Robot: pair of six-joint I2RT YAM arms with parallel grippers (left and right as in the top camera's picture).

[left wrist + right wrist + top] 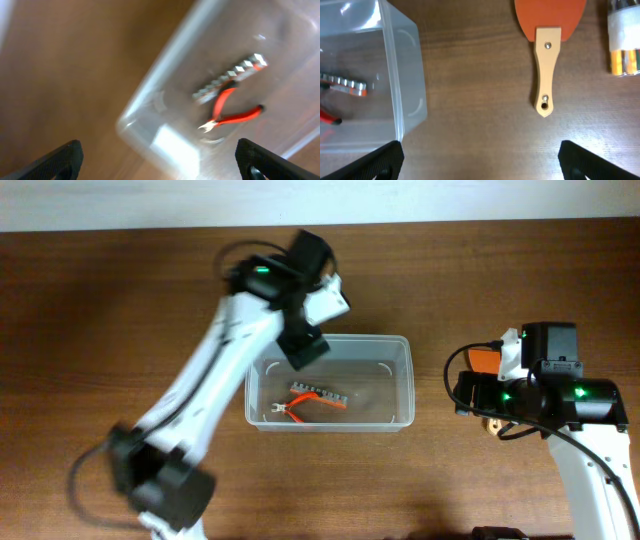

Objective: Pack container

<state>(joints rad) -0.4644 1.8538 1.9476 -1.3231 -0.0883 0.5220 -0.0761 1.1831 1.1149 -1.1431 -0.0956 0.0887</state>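
1. L gripper (161, 167): fingers (62, 159) set wide apart, nothing btwn them. In the overhead view it hangs over the far-left corner of the container (408, 385), above the rim, not touching it.
2. Container: clear rect. bin, upright on the brown wood table (100, 300), roughly mid-table btwn the two arms. In the L wrist view it sits ahead of the L claw and off to its right, one rounded corner nearest the fingers; the view is blurred.
3. Inside the bin, on its floor: red-handled pliers (298, 413) and a silver strip w/ orange edge (320, 396), lying side by side, close; can't tell if they touch. Both are ahead of the L claw, well past its fingertips.
4. R gripper (482, 167): fingers also spread wide, empty, above bare table. Bin is ahead-left of this claw, its near corner just inside the left finger's line; gripper is well clear of the bin wall.
5. Orange spatula w/ wooden handle (545, 70): flat on the table straight ahead of the R claw, handle end pointing back toward it, apart from the bin.
6. Clear packet w/ yellow & green pieces (622, 45): ahead-right of the R claw, just beside the spatula, partly cut off at the frame edge.
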